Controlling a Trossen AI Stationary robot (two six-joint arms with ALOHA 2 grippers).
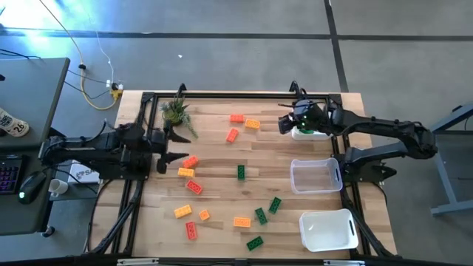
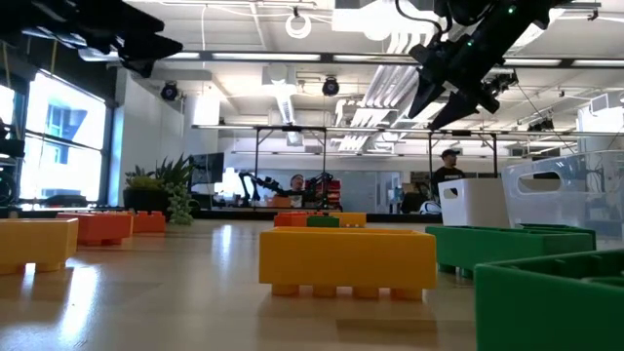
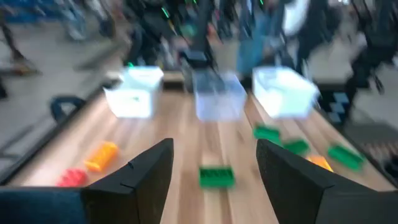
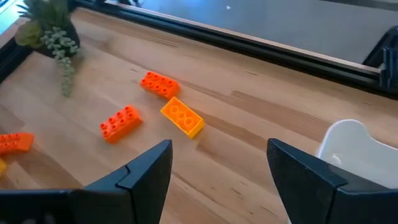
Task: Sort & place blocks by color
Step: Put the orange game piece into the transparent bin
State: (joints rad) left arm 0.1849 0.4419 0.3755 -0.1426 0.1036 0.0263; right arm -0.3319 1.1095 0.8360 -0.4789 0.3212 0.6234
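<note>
Left hand (image 1: 175, 147) hangs at 9 o'clock, fingers apart and empty, just beside the red-orange block (image 1: 190, 161). Looks like the reach stage; next it needs to drop and line up. Blocks (image 1: 241, 221) are scattered mid-desk. Right hand (image 1: 284, 123), also spread and empty, hovers at 1 o'clock by the far bin (image 1: 309, 134), whose contents are mostly hidden.

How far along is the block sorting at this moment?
Done: one green block visible; the two nearer white bins look empty, and the third sits under the right arm. In hand: nothing; the left gripper and right gripper are both open, above the table. Left: all the other blocks, still scattered on the wood.
</note>
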